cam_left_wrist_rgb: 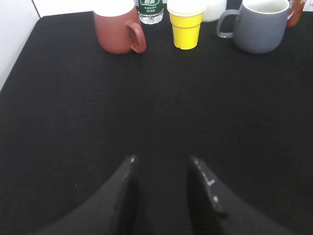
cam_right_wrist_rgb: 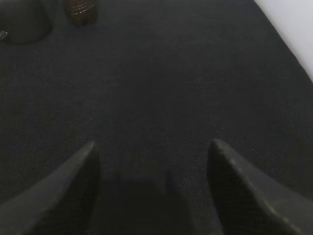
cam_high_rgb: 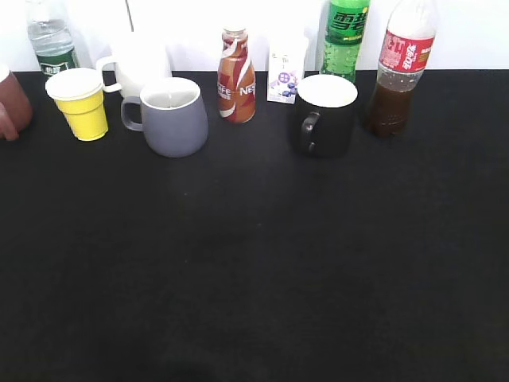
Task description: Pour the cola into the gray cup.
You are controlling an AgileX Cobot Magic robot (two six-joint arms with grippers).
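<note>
While both arms stay out of the exterior view, the cola (cam_high_rgb: 402, 68) stands upright at the upper right of that frame, at the back edge of the black tabletop (cam_high_rgb: 254, 263), just right of the black mug (cam_high_rgb: 324, 114). The gray cup (cam_high_rgb: 172, 117) sits in the upper left part, handle to the left, between the yellow cup (cam_high_rgb: 82, 105) and the Nescafe bottle (cam_high_rgb: 236, 77), well apart from the cola. In the left wrist view the left hand (cam_left_wrist_rgb: 164, 164) hangs over bare cloth at the bottom, fingers parted and holding nothing. In the right wrist view the right hand (cam_right_wrist_rgb: 154, 147) is spread wide and empty, with the cola's base at the upper left.
</note>
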